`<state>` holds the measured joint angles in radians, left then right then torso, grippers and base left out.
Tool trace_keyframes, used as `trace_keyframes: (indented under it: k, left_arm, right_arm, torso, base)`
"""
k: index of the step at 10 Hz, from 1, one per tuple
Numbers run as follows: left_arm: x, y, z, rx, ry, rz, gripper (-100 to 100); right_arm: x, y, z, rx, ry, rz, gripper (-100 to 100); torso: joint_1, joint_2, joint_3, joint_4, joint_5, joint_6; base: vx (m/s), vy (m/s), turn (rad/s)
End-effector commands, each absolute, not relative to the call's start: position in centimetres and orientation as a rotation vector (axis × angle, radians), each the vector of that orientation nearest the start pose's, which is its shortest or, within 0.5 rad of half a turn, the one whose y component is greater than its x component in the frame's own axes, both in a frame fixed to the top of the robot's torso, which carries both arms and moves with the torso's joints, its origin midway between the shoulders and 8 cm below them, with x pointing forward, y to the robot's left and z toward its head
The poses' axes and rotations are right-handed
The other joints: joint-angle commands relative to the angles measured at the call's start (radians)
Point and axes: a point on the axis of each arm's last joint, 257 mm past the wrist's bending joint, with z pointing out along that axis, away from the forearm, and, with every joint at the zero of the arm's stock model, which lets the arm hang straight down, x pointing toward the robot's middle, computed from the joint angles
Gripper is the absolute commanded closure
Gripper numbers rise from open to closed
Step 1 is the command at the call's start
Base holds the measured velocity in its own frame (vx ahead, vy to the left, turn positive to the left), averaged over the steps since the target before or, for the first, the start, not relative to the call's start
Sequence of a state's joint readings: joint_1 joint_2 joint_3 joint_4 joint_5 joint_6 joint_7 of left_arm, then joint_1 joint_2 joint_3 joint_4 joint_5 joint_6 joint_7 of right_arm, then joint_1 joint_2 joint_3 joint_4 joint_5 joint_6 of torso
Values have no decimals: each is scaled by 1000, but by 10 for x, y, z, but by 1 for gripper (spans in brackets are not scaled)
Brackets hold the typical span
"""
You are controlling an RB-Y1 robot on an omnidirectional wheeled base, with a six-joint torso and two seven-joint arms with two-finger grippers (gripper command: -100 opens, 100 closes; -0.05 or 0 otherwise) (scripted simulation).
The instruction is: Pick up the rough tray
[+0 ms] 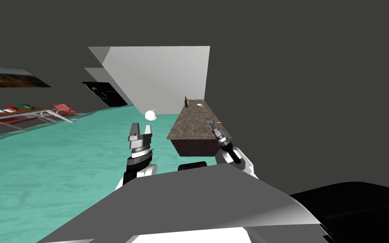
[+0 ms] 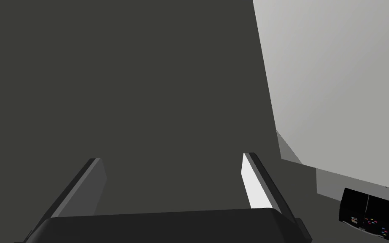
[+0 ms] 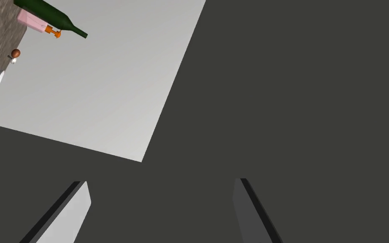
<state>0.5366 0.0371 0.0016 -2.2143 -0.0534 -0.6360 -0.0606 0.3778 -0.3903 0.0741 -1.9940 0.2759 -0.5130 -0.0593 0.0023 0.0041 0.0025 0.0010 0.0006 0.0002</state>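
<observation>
left gripper (image 1: 141,130): fingers wide, above green floor (image 1: 63,168) | right gripper (image 1: 209,122): fingers wide, at counter (image 1: 191,124) near end | bottle (image 1: 185,101) at far end

A teal floor (image 1: 54,168) runs between dark grey walls (image 1: 316,76) to a pale grey wall (image 1: 164,80), with a long speckled brown worktop (image 1: 193,126) at right, a low rack (image 1: 29,114) far left, and what may be a black cabinet (image 1: 105,93) beyond.

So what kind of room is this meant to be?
Probably a kitchen, in a simulated house: a long stone-topped counter holds a green bottle and a round grey dish, and the floor is teal.
</observation>
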Motion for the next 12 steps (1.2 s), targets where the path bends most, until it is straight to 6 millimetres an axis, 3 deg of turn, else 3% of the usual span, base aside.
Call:
trace_keyframes:
  k: [1,2,3,4,5,6,7,8,9,10,11,12]
  left_arm:
    - [332,271,8,-541,665,-1215,0]
    - [332,271,8,-541,665,-1215,0]
    - [332,271,8,-541,665,-1214,0]
    - [332,271,8,-541,665,-1215,0]
    - [332,271,8,-541,665,-1215,0]
    - [332,271,8,-541,665,-1215,0]
    - [332,271,8,-541,665,-1214,0]
    - [332,271,8,-541,665,-1215,0]
    - [332,271,8,-541,665,-1214,0]
    - [332,271,8,-541,665,-1215,0]
    - [332,271,8,-541,665,-1214,0]
    - [332,271,8,-541,665,-1215,0]
  right_arm:
    - [407,-214,-111,263,1274,1120,-100]
    - [407,-214,-112,252,1283,1116,-100]
    - [414,-218,-130,215,1345,1060,-100]
    - [413,-219,-131,201,1356,1053,-100]
    - [419,-224,-150,158,1418,992,-100]
    - [419,-226,-151,147,1427,986,-100]
    - [425,-233,-170,103,1487,921,-100]
    - [425,-235,-171,91,1497,913,-100]
    - [430,-245,-190,46,1555,844,-100]
    - [429,-248,-190,32,1563,835,-100]
    - [434,-260,-209,-12,1618,764,-100]
    - [434,-263,-209,-28,1627,753,-100]
  torso:
    - [0,0,0,0,0,0]
    - [1,0,0,0,0,0]
    - [1,-1,0,0,0,0]
    - [1,0,0,0,0,0]
    - [0,1,0,0,0,0]
    - [1,1,0,0,0,0]
    - [0,0,0,0,0,0]
    - [1,0,0,0,0,0]
    - [0,0,0,0,0,0]
    - [0,-1,0,0,0,0]
    - [0,-1,-1,0,0,0]
    - [1,-1,-1,0,0,0]
  base:
    - [-60,60,124]
    - [-50,55,54]
    - [-71,71,102]
    - [-71,50,67]
    - [-72,61,146]
    - [-53,49,56]
    - [-65,65,124]
    - [-55,48,70]
    - [-45,55,132]
    - [-41,56,71]
    - [-50,74,127]
    - [-49,58,68]
